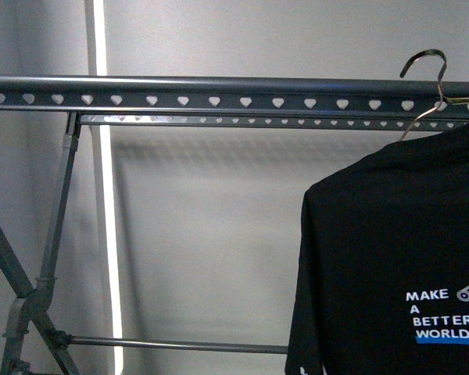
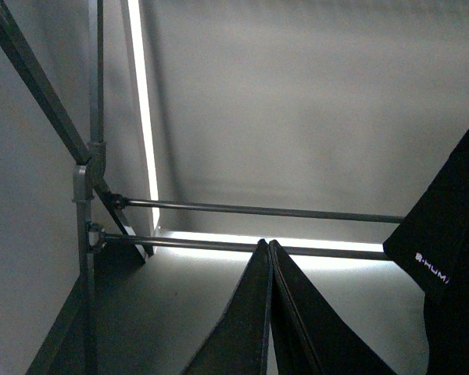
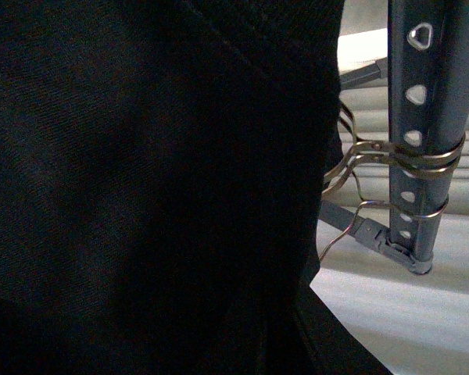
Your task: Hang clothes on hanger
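The black T-shirt (image 1: 391,258) with white "MAKE A BETTER WORLD" lettering hangs at the right from a wire clothes hanger (image 1: 426,70). Its hook sits over the hanger, a dark grey rack rail (image 1: 219,92) punched with heart-shaped holes. Neither arm shows in the front view. In the right wrist view the black T-shirt (image 3: 156,172) fills most of the picture beside the rail (image 3: 417,117). My right gripper is shut on the cloth, its fingers lost in the dark fabric. My left gripper (image 2: 267,244) is shut on nothing, low by the rack, apart from the T-shirt's sleeve (image 2: 449,234).
Wire hooks (image 3: 375,152) wrap the rail in the right wrist view. The rack's slanted leg (image 1: 55,226) and low cross bar (image 1: 180,344) stand at the left. Two low bars (image 2: 258,211) cross ahead of the left gripper. A bright light strip (image 1: 105,234) runs down the grey wall.
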